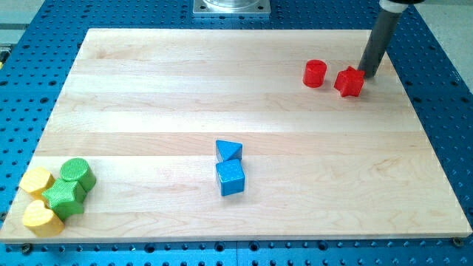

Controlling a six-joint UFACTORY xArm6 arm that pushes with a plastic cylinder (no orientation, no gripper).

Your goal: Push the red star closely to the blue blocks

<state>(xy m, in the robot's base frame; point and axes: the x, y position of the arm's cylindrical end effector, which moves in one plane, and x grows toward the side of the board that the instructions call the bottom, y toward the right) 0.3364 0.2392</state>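
The red star (349,81) lies near the view's top right on the wooden board (244,96). My tip (367,74) stands just to the right of the star, touching or almost touching its upper right side. A red cylinder (315,73) sits just left of the star. The blue blocks are at the view's lower middle: a blue triangle (228,151) with a blue cube (230,178) directly below it, touching. They are far to the lower left of the star.
At the view's bottom left corner sit a green cylinder (77,174), a green star (63,197), a yellow block (35,180) and a yellow heart-like block (41,217). A blue perforated table (443,96) surrounds the board.
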